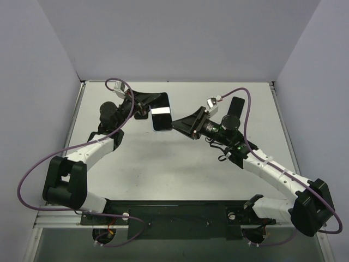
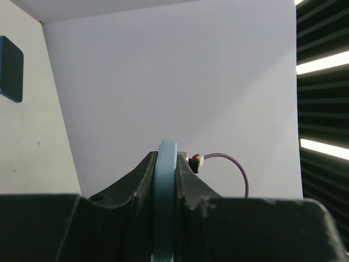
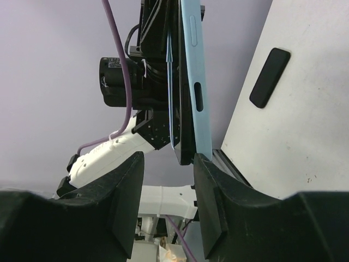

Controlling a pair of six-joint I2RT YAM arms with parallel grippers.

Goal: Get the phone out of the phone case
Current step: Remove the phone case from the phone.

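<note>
Top external view is showing me the left gripper (image 1: 148,109) holding a black, glass-fronted rectangular phone (image 1: 162,112) by one long side. The phone is sticking out sideways from its fingertips, raised off the white table (image 1: 163,174).

On the left wrist camera I am looking along the edge of the light blue, soft-looking phone case (image 2: 164,218). It is running up between the two black fingers, and both are pressing against it, so this gripper is clamped on the case with no gap showing on either side.

The right gripper (image 1: 177,124) is reaching in from the opposite side and is meeting the lower corner of the phone nearest to it. On the right wrist camera its fingers are standing apart, with that corner sitting in the gap between the tips. The finger on the case side is looking as if it is touching the light blue rim, while the other finger is showing clear space between itself and the dark face of the phone. I am reading this gripper as parted and not gripping.

The phone is lying against the inside of the case along its whole visible length. I cannot tell whether any corner is lifting free.

Behind the right gripper, well apart from it, a dark rounded rectangular slab (image 1: 235,105) is lying flat on the table.
</note>
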